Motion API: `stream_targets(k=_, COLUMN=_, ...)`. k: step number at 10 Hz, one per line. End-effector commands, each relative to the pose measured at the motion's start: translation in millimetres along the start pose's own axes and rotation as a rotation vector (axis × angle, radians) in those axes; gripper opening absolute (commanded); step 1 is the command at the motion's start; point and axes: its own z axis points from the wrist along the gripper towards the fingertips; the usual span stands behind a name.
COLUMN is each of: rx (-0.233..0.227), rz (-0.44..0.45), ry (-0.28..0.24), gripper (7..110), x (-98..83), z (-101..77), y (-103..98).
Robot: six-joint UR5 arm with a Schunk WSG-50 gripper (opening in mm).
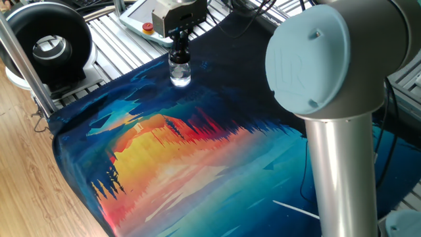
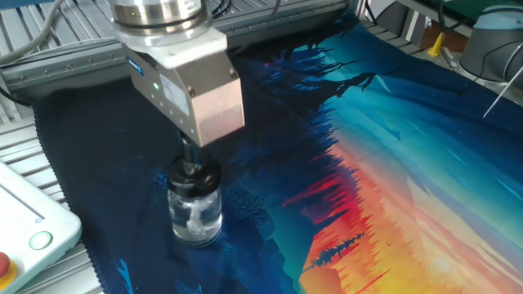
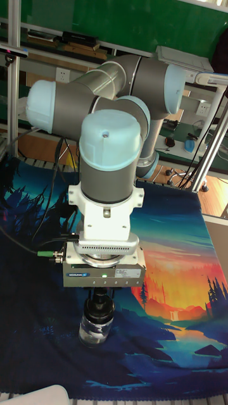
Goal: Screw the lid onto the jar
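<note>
A: Item one, far left of the other fixed view?

B: White pendant with a green button and a red button, on the slatted table. Not a task item.

A: Item two?

B: The jar, small clear glass, upright on the dark end of the printed cloth. Something pale shows inside it; I cannot tell what.

A: The lid?

B: The lid, black, sits on the jar's neck, level as far as the views show. Placement looks done. How far the thread has run is hidden.

A: Gripper?

B: The gripper stands directly above, fingers reaching down to the lid's narrow top. They appear closed on it, but the contact is small and dark in every view, so I cannot tell for certain.

A: Further right?

B: Only cloth, blue passing into orange and red. In the one fixed view the jar stands near the cloth's far edge, a black ring-shaped device well apart to its left.

A: Status?

B: Judged late: lid seated, turning or final tightening likely outstanding, then release and withdrawal.
</note>
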Motion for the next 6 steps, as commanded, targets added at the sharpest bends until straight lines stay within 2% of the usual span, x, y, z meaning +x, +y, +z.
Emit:
stream_targets(k=1, rx=-0.026, rz=-0.073, ry=-0.008, gripper=44, x=-3.2, z=-4.5, y=-1)
stream_targets(k=2, rx=-0.015, rz=-0.066, ry=-0.012, gripper=44, x=-4.0, z=-4.3, y=-3)
stream_targets(k=3, rx=-0.009, rz=-0.060, ry=-0.008, gripper=66, x=-3.5, z=-4.4, y=-3)
stream_targets(k=5, rx=0.062, rz=-0.052, ry=0.001, gripper=66, x=-3.3, z=-8.3, y=-12)
stream_targets(k=6, rx=0.108, rz=-0.098, ry=-0.017, gripper=66, x=-9.0, z=-9.1, y=-19)
